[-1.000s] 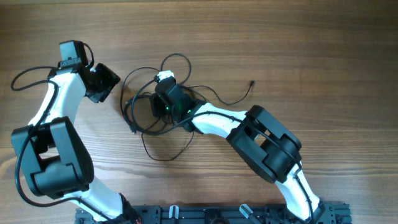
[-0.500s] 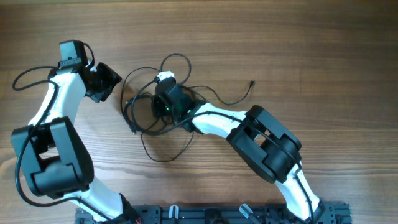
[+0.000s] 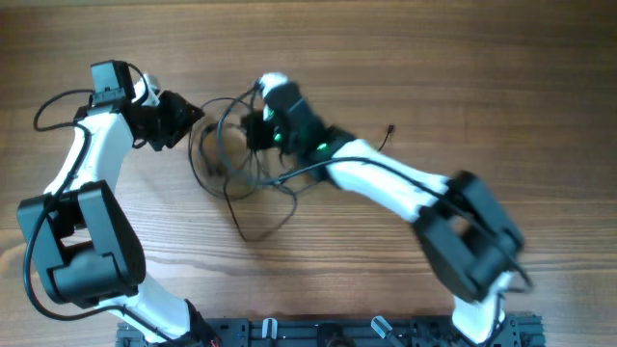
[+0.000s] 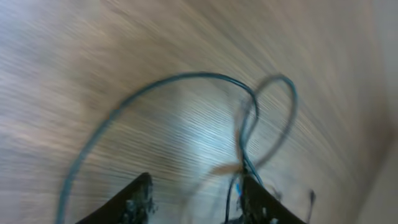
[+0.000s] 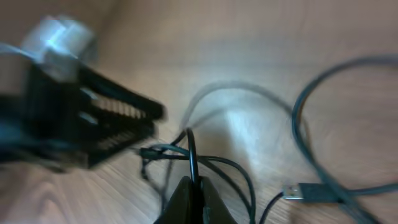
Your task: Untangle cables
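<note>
bench [image 3: 482,77]: wood, mid-brown, fine straight grain, smooth; satin finish, with a pale sheen patch in the left wrist view.
cables [image 4: 186,76]: thin black cord with a smooth plastic or rubber sheath, faint gloss.
plug [image 5: 303,190]: bright metal shell with a dark moulded plastic grip; blurred.
left arm [image 3: 96,145], right arm [image 3: 381,178]: white shells of smooth glossy plastic; joint housings of black matt plastic.
left hand [image 4: 196,202]: black plastic fingers, matt, with pale scuff specks; inner faces ribbed in the right wrist view.
right hand [image 5: 194,196]: black fingers, smooth, dull.
</note>
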